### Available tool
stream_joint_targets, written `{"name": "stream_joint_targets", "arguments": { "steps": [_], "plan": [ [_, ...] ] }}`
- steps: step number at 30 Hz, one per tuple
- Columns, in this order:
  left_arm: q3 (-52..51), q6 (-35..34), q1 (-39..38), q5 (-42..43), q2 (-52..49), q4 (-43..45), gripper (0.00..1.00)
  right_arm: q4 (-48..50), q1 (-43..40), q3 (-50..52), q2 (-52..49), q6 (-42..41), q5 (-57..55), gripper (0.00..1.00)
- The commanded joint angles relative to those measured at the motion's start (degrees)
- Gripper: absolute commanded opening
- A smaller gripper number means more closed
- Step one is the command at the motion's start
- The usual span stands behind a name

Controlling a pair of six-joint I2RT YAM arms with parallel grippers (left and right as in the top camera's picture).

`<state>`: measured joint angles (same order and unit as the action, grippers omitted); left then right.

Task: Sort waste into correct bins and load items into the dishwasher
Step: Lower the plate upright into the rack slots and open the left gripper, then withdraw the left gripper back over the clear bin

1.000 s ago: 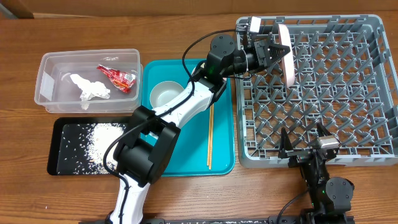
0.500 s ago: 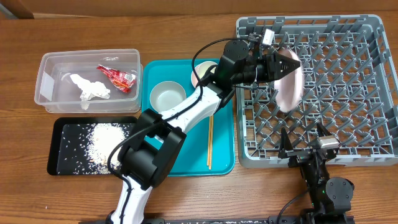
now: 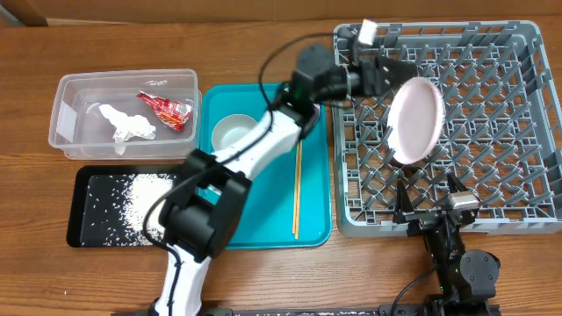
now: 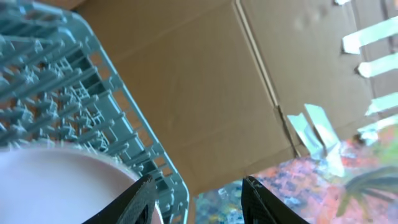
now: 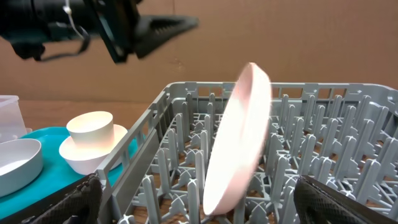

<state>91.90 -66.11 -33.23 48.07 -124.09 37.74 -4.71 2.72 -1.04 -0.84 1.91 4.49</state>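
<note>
The pale pink plate (image 3: 415, 119) stands tilted on edge among the pegs of the grey dish rack (image 3: 443, 29). It also shows in the right wrist view (image 5: 239, 140) and the left wrist view (image 4: 56, 186). My left gripper (image 3: 397, 72) is open and empty just up and left of the plate; its jaws (image 4: 199, 199) hold nothing. My right gripper (image 3: 428, 200) is open and empty at the rack's front edge (image 5: 199, 202). The grey-white bowl (image 3: 235, 132) and chopsticks (image 3: 297, 189) lie on the teal tray (image 3: 263, 233). The white cup (image 5: 90, 124) sits on the saucer (image 5: 84, 157).
The clear tub (image 3: 66, 114) holds the white tissue (image 3: 127, 125) and red wrapper (image 3: 165, 107). The black tray (image 3: 88, 189) holds loose rice (image 3: 145, 195). A cardboard wall stands behind the rack. My left arm reaches across the teal tray.
My left gripper carried the plate right and down into the rack, let it go, and drew back up and left. The plate now leans on the pegs. The right arm has not moved.
</note>
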Motion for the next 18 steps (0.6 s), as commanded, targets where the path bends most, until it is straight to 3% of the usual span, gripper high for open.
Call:
{"name": "stream_joint_targets", "arguments": {
  "steps": [1,9,18],
  "plan": [
    [4.44,-3.43,6.51,10.29,3.21,0.2,0.49,0.28,-0.17,0.59,0.61,-0.2,0.11,1.0],
    [5.11,-4.87,19.45,20.87,7.58,-2.34,0.6,0.28,-0.17,0.59,0.61,-0.2,0.11,1.0],
    [5.11,1.4,33.46,23.43,11.96,-21.75,0.64,0.28,-0.17,0.59,0.61,-0.2,0.11,1.0]
  ]
}}
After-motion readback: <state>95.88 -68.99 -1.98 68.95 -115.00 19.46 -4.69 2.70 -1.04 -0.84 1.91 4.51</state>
